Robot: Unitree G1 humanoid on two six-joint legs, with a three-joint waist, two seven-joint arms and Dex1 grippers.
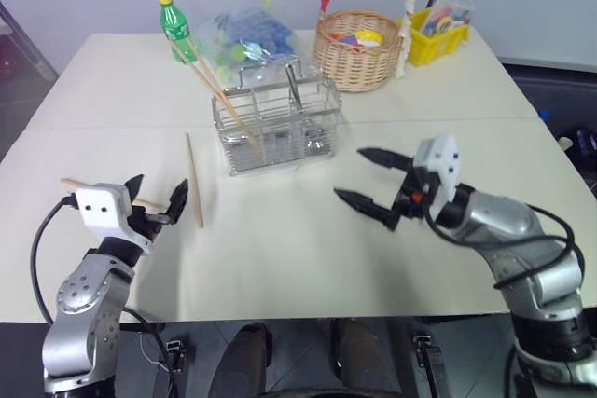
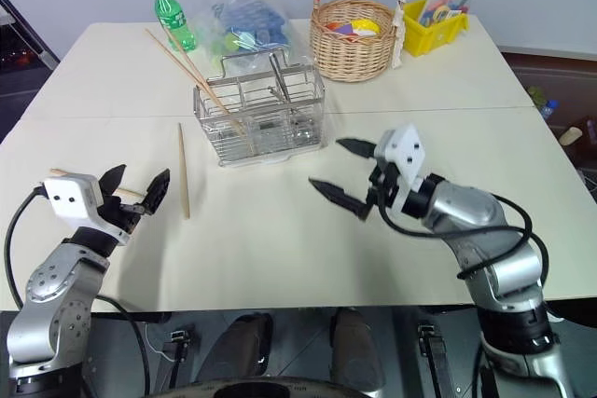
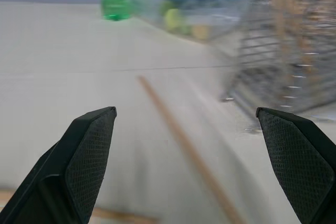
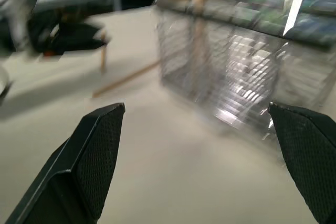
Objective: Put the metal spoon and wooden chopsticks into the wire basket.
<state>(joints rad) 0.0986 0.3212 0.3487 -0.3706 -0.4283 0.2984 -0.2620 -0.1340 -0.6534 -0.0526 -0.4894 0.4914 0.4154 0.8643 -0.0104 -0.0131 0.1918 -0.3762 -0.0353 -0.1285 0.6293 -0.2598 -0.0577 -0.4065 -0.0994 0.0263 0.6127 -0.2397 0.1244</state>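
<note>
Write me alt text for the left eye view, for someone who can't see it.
Two open robot claws, the left claw and the right claw, hover empty over a pale table. Behind them a wire basket holds leaning chopsticks; one chopstick lies on the table beside it, another under the left claw. A green bottle, wicker basket and yellow bin stand at the back.

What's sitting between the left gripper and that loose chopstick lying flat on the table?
Nothing visible. The loose chopstick lies on bare table just beyond the open left gripper. The wire basket stands farther off, beside the chopstick's far end.
</note>
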